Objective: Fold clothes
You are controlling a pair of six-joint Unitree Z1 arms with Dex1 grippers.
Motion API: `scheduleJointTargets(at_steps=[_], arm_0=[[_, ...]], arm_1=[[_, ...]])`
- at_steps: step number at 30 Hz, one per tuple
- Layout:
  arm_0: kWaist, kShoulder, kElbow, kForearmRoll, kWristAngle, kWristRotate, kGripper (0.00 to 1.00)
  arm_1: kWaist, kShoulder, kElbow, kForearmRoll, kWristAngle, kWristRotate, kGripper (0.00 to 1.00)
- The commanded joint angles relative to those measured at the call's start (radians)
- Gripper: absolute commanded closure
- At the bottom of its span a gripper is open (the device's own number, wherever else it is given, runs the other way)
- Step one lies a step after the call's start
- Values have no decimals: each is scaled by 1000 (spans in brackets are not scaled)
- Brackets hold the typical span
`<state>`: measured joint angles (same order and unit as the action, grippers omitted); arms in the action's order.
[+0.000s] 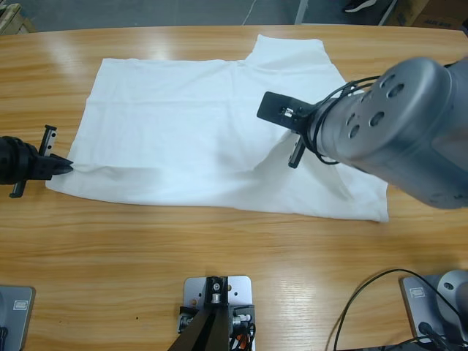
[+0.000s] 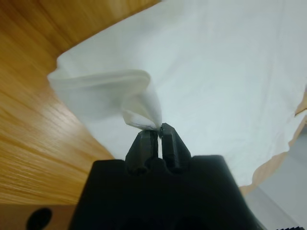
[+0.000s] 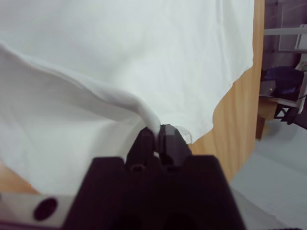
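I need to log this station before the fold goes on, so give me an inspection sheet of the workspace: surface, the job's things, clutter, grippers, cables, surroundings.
Surface: long wooden table, glossy.
Job's things: plain white cotton T-shirt folded in half lengthwise on the table, one sleeve toward the far edge, fabric rucked up where it is pinched.
Clutter: nothing seen.
Grippers: left gripper shut on the shirt's corner at the left side of the high view; right gripper shut on a ridge of cloth near the shirt's edge, lifting it.
Cables: black cable looping at the near right corner; black cable loops on the right arm's wrist.
Surroundings: grey floor beyond the table; dark shapes at the high view's top right, unidentifiable.
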<state>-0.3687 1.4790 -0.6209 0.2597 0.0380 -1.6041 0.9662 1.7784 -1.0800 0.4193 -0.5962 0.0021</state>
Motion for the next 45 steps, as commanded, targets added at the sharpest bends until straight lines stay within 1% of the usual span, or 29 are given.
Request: scheduleJointTargets(at_steps=[1, 5, 12, 17, 22, 25, 30, 32, 35, 36, 37, 38, 39, 40, 41, 42, 43, 44, 45], arm_0=[[14, 38, 1, -23, -3, 6, 1000], [16, 46, -1, -38, -3, 12, 1000], [16, 106, -37, -139, -1, 62, 1000], [16, 147, -81, -149, -3, 100, 1000], [24, 134, -63, -142, -3, 105, 1000], [28, 124, -59, -123, -3, 107, 1000], [35, 119, -51, -114, -3, 109, 1000], [37, 119, -51, -114, -4, 111, 1000], [37, 119, -50, -114, -4, 112, 1000], [37, 121, -48, -114, -4, 112, 1000], [37, 121, -48, -115, -4, 112, 1000], [37, 121, -47, -115, -4, 112, 1000], [37, 119, -47, -115, -6, 111, 978], [38, 118, -48, -116, -6, 112, 654], [40, 116, -49, -122, -8, 112, 403], [46, 115, -50, -135, -14, 116, 300], [55, 112, -53, -147, -26, 135, 219], [69, 108, -61, -157, -43, 178, 156], [82, 103, -72, -160, -55, 229, 120]], arm_1=[[-102, 70, -29, -45, -17, -141, 1000], [-151, 95, -28, -47, -21, -146, 1000], [-155, 110, -27, -15, -25, -136, 1000], [-155, 112, -20, -11, -25, -130, 1000], [-155, 116, -28, -14, -52, -140, 1000], [-155, 119, -46, -36, -73, -200, 1000], [-175, 142, -46, -145, -88, -383, 1000], [-179, 153, -45, -154, -78, -404, 1000], [-180, 168, -38, -154, -39, -406, 1000], [-181, 167, -37, -156, -41, -408, 640], [-181, 163, -37, -159, -59, -408, 184], [-181, 155, -37, -161, -87, -407, 101], [-181, 145, -35, -162, -125, -407, 56], [-181, 129, -31, -162, -158, -407, 42], [-181, 108, -24, -162, -172, -407, 40], [-181, 86, -18, -162, -183, -407, 41], [-180, 61, -10, -161, -189, -404, 41], [-179, 32, -3, -159, -190, -398, 41], [-179, 1, 3, -155, -186, -390, 34]])
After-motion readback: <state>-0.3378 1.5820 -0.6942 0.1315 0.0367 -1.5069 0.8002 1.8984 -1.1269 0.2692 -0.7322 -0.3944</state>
